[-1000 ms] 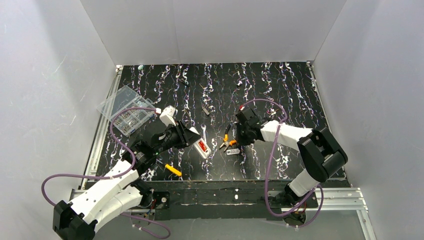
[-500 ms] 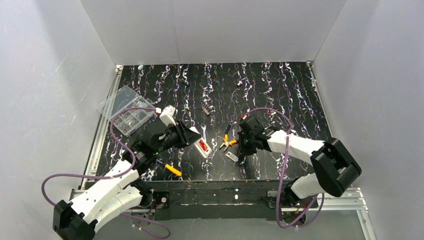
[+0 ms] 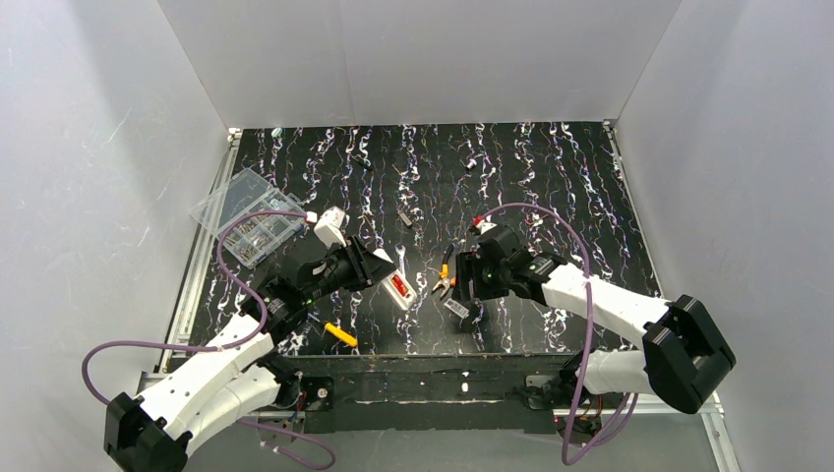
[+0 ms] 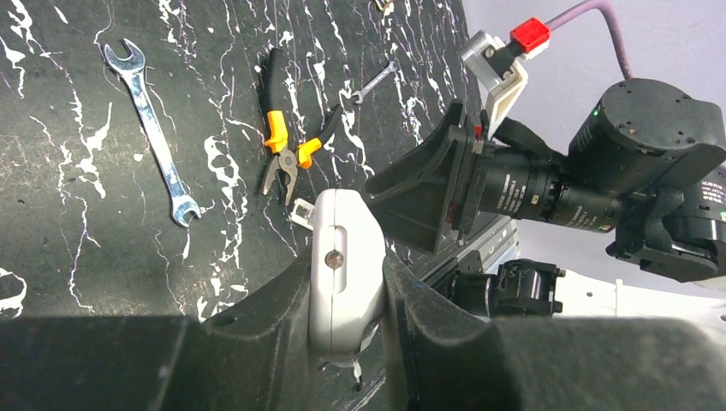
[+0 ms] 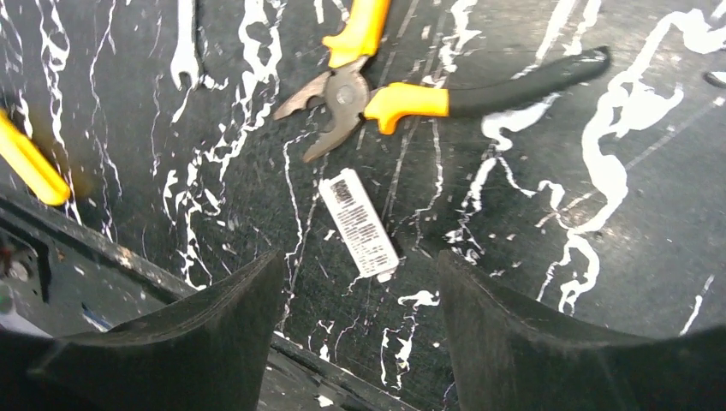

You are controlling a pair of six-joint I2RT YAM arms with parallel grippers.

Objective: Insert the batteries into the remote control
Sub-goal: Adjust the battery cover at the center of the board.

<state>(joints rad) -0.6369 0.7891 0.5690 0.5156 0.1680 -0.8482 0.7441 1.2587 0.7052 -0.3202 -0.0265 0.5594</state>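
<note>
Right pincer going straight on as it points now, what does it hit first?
Probably the white labelled strip flat on the table, centred between the right pincer's open fingers; depth unclear.

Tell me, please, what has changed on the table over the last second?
The right arm swung its elbow out to the right, and the right pincer came nearer the front edge and opened; the small white labelled piece, shifted slightly nearer, lies loose between its fingers. Unchanged: the left pincer stays shut on the remote control; the pliers have not moved.
</note>
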